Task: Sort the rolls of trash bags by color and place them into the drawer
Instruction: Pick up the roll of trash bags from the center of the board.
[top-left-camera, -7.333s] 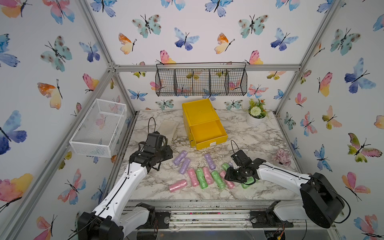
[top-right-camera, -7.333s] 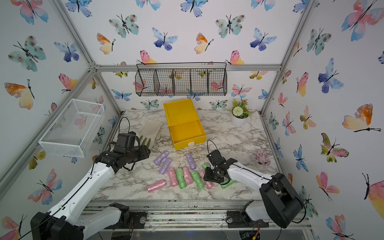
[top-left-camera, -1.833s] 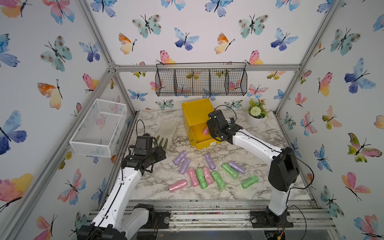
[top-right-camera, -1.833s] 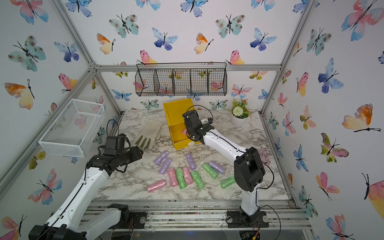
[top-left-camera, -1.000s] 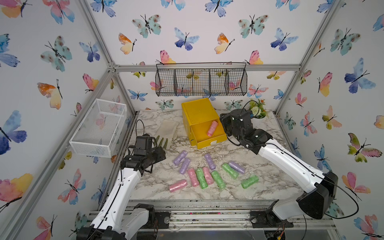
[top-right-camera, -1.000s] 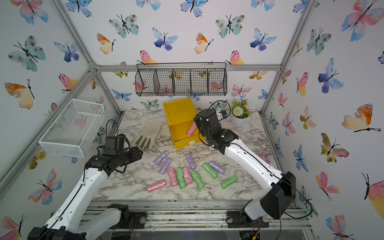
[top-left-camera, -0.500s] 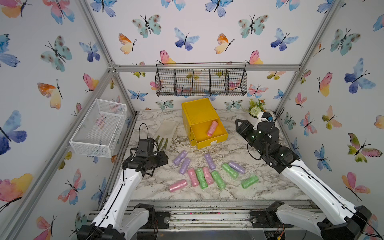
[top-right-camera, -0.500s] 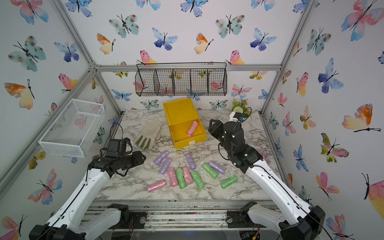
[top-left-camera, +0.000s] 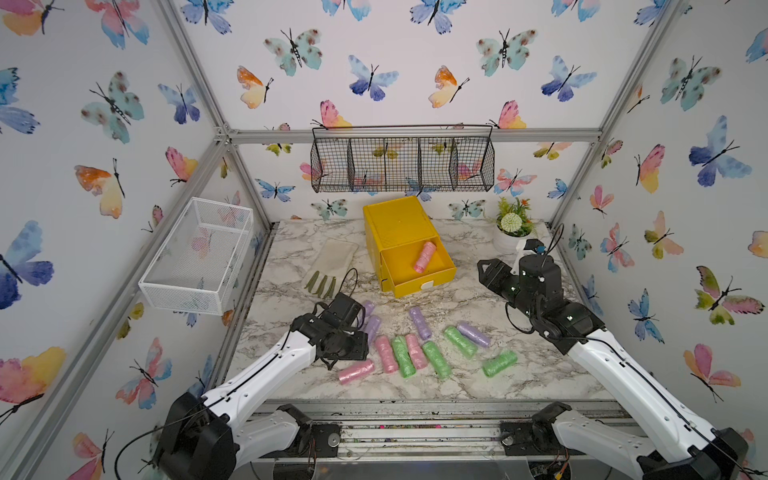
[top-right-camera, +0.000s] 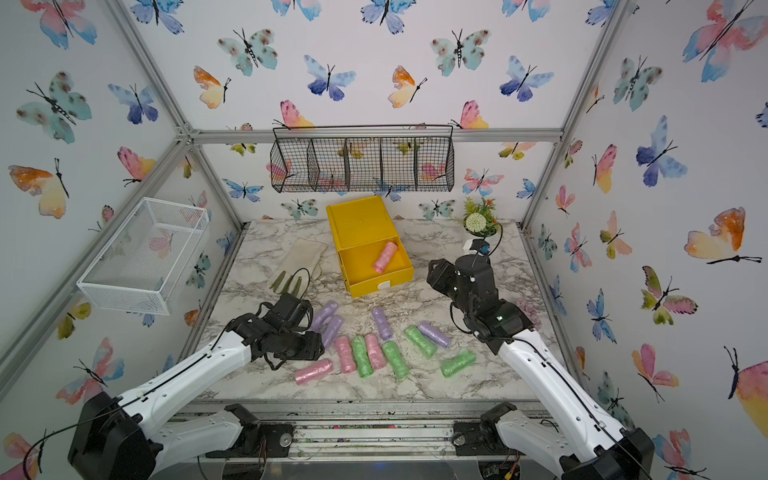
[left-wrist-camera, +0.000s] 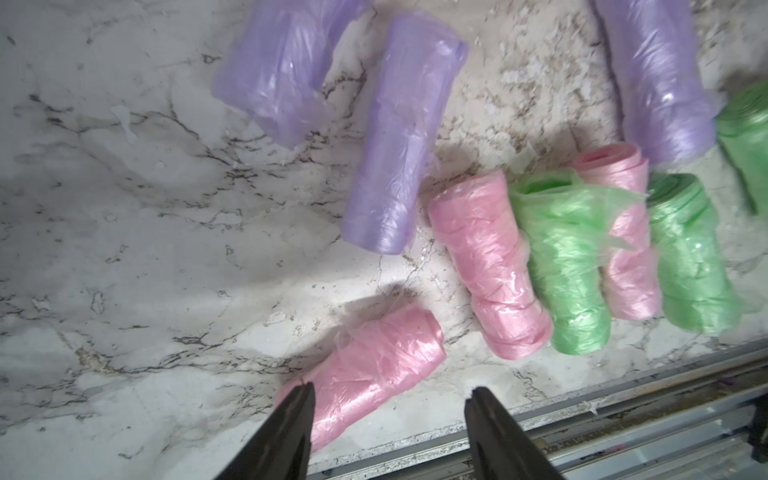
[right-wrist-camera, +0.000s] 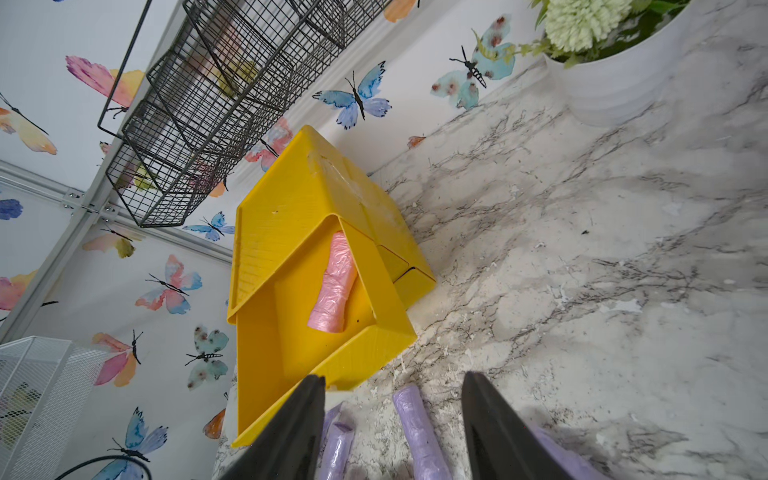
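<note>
Only one pink roll (top-left-camera: 424, 256) lies in the open drawer (top-left-camera: 419, 283), eleven other rolls (top-left-camera: 401, 356) remain unsorted on the tabletop (top-left-camera: 284, 291), and the left gripper (left-wrist-camera: 390, 388) and right gripper (right-wrist-camera: 392, 376) are both parted and empty.

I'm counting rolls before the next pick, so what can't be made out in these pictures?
Closed drawers of the yellow chest: contents hidden in every view.
Purple roll beside the left arm: partly covered by that arm in both top views.
Left end effector: hidden under its own wrist in both top views; its wrist view leaves unclear whether a fingertip touches the pink roll.
Green roll: cut off by the left wrist picture's edge.
</note>
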